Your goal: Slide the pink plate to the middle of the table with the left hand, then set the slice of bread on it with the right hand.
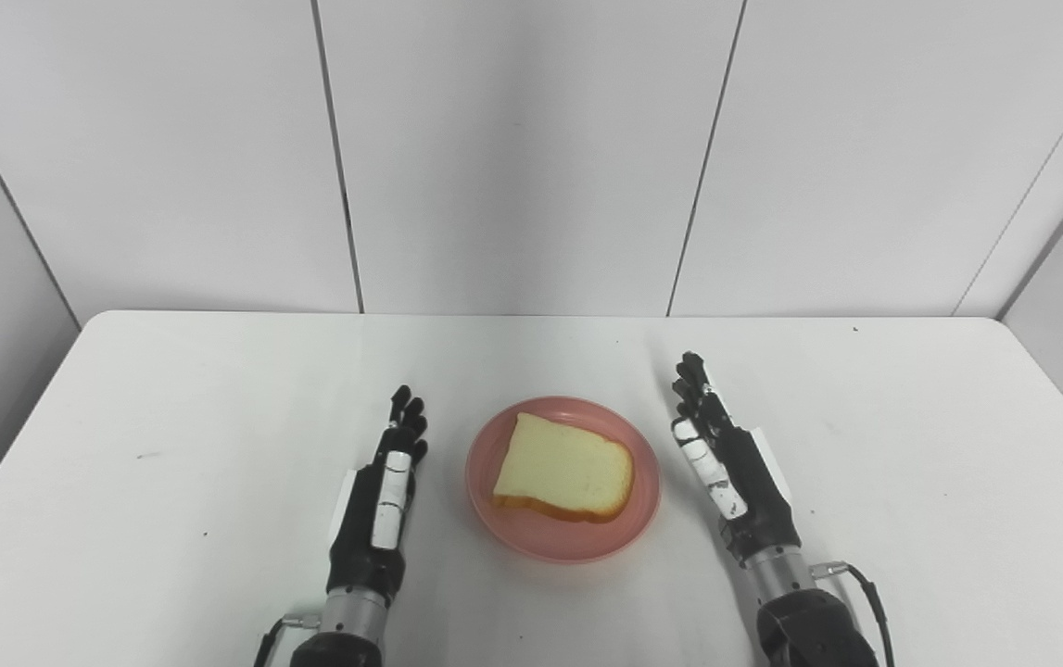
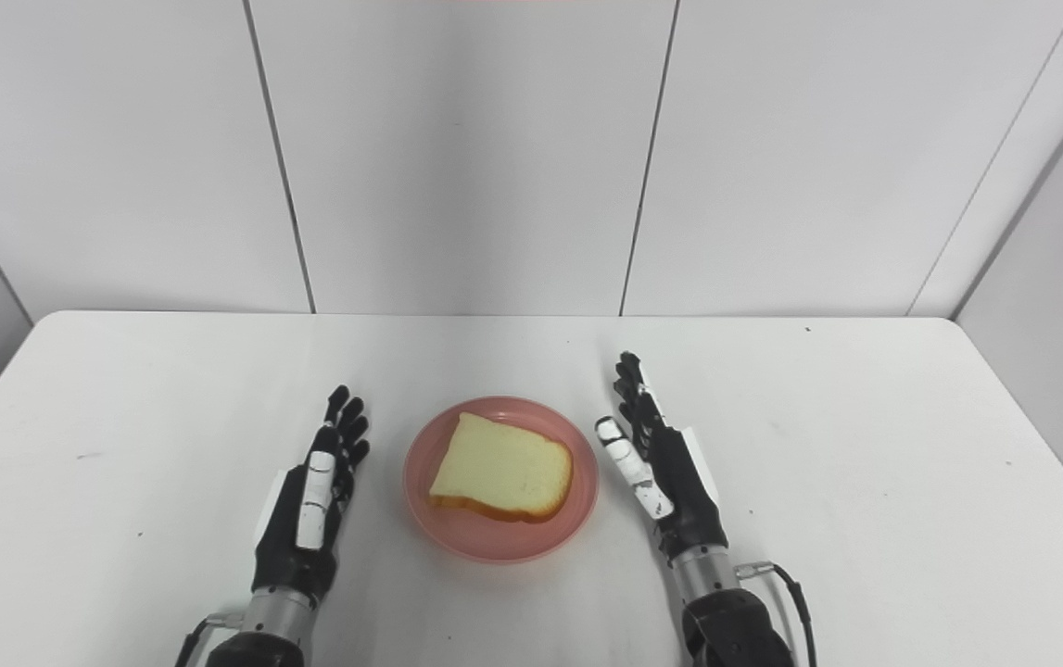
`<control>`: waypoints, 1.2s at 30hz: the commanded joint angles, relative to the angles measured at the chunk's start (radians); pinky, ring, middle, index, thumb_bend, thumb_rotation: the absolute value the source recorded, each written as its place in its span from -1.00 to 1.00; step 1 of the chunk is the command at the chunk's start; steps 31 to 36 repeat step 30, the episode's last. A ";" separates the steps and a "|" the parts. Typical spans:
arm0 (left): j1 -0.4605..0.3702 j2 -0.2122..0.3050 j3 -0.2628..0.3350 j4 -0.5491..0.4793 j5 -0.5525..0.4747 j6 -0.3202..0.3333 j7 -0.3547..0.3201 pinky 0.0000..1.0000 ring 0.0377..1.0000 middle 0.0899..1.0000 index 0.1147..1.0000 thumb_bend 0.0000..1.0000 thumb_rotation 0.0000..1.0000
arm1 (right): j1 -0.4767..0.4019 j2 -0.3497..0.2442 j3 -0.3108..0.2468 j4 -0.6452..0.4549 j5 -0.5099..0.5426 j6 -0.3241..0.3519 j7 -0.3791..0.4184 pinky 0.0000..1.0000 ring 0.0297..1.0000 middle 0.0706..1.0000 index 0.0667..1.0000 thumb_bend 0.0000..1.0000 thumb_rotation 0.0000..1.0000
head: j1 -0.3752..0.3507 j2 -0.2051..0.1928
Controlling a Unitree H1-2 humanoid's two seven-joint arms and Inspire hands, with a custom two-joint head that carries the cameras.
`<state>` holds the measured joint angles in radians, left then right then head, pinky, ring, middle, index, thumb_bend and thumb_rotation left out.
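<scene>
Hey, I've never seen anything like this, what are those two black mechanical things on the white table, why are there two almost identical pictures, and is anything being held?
Those are the two hands of a humanoid robot, with fingers and a thumb like ours. Its arms come in from the bottom edge. The two pictures come from two cameras side by side on the robot's head, like a pair of eyes, so they show one scene from slightly different spots.

On the white table sits a pink plate near the middle, with a slice of bread lying flat on it. The left hand rests beside the plate on one side, the right hand on the other. Both are open with fingers stretched out, touch neither plate nor bread, and hold nothing. Behind the table are plain white wall panels.
</scene>
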<state>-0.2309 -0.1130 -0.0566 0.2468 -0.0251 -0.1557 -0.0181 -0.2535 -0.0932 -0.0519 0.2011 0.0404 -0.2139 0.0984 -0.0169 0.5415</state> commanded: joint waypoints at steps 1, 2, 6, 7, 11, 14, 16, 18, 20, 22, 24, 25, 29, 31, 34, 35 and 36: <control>0.013 0.010 0.004 0.022 -0.011 -0.006 -0.014 1.00 1.00 1.00 1.00 0.47 1.00 | -0.012 0.014 -0.014 -0.015 0.024 -0.047 -0.021 1.00 1.00 1.00 1.00 0.40 0.76 | 0.004 -0.002; 0.014 0.010 0.005 0.022 -0.014 -0.004 -0.015 1.00 1.00 1.00 1.00 0.47 1.00 | -0.012 0.018 -0.015 -0.014 0.028 -0.045 -0.021 1.00 1.00 1.00 1.00 0.41 0.76 | 0.004 -0.002; 0.011 0.013 0.012 0.033 -0.031 -0.006 -0.030 1.00 1.00 1.00 1.00 0.49 1.00 | -0.005 0.039 -0.016 -0.012 0.040 -0.036 -0.035 1.00 1.00 1.00 1.00 0.42 0.79 | 0.011 -0.008; 0.010 0.014 0.014 0.039 -0.033 -0.013 -0.034 1.00 1.00 1.00 1.00 0.49 1.00 | -0.004 0.042 -0.013 -0.007 0.030 -0.039 -0.043 1.00 1.00 1.00 1.00 0.42 0.79 | 0.013 -0.013; 0.008 0.016 0.015 0.056 -0.035 -0.038 -0.037 1.00 1.00 1.00 1.00 0.45 1.00 | 0.001 0.048 -0.007 0.014 -0.007 -0.052 -0.068 1.00 1.00 1.00 1.00 0.44 0.78 | 0.017 -0.017; 0.006 0.018 0.014 0.064 -0.037 -0.048 -0.044 1.00 1.00 1.00 1.00 0.43 1.00 | 0.000 0.050 -0.006 0.035 -0.010 -0.070 -0.076 1.00 1.00 1.00 1.00 0.43 0.74 | 0.022 -0.019; 0.006 0.019 0.013 0.062 -0.042 -0.038 -0.052 1.00 1.00 1.00 1.00 0.44 1.00 | 0.002 0.051 -0.004 0.043 -0.011 -0.070 -0.078 1.00 1.00 1.00 1.00 0.45 0.74 | 0.026 -0.019; 0.005 0.017 0.011 0.061 -0.043 -0.032 -0.053 1.00 1.00 1.00 1.00 0.45 1.00 | 0.005 0.053 -0.003 0.044 0.000 -0.064 -0.071 1.00 1.00 1.00 1.00 0.46 0.72 | 0.052 -0.013; 0.002 0.015 0.009 0.068 -0.038 -0.039 -0.051 1.00 1.00 1.00 1.00 0.47 1.00 | 0.008 0.052 -0.003 0.047 0.007 -0.069 -0.066 1.00 1.00 1.00 1.00 0.43 0.70 | 0.067 -0.014; 0.001 0.012 0.007 0.067 -0.035 -0.035 -0.048 1.00 1.00 1.00 1.00 0.48 1.00 | 0.010 0.050 -0.002 0.054 0.006 -0.079 -0.065 1.00 1.00 1.00 1.00 0.42 0.68 | 0.076 -0.012; -0.001 0.010 0.006 0.072 -0.035 -0.041 -0.048 1.00 1.00 1.00 1.00 0.48 1.00 | 0.011 0.047 0.000 0.062 0.005 -0.086 -0.064 1.00 1.00 1.00 1.00 0.42 0.66 | 0.082 -0.006; -0.003 0.008 0.006 0.073 -0.035 -0.045 -0.046 1.00 1.00 1.00 1.00 0.48 1.00 | 0.012 0.044 0.000 0.065 0.006 -0.090 -0.062 1.00 1.00 1.00 1.00 0.42 0.65 | 0.092 -0.002; -0.008 0.004 0.008 0.078 -0.039 -0.045 -0.045 1.00 1.00 1.00 1.00 0.46 1.00 | 0.016 0.030 0.005 0.066 0.009 -0.088 -0.051 1.00 1.00 1.00 1.00 0.41 0.68 | 0.099 -0.002; -0.009 0.004 0.008 0.080 -0.038 -0.048 -0.045 1.00 1.00 1.00 1.00 0.45 1.00 | 0.017 0.028 0.007 0.065 0.010 -0.087 -0.049 1.00 1.00 1.00 1.00 0.42 0.69 | 0.099 -0.002; -0.009 0.004 0.008 0.080 -0.038 -0.048 -0.045 1.00 1.00 1.00 1.00 0.45 1.00 | 0.017 0.028 0.007 0.065 0.010 -0.087 -0.049 1.00 1.00 1.00 1.00 0.42 0.69 | 0.099 -0.002; -0.009 0.004 0.008 0.080 -0.038 -0.048 -0.045 1.00 1.00 1.00 1.00 0.45 1.00 | 0.017 0.028 0.007 0.065 0.010 -0.087 -0.049 1.00 1.00 1.00 1.00 0.42 0.69 | 0.099 -0.002; -0.009 0.004 0.008 0.080 -0.038 -0.048 -0.045 1.00 1.00 1.00 1.00 0.45 1.00 | 0.017 0.028 0.007 0.065 0.010 -0.087 -0.049 1.00 1.00 1.00 1.00 0.42 0.69 | 0.099 -0.002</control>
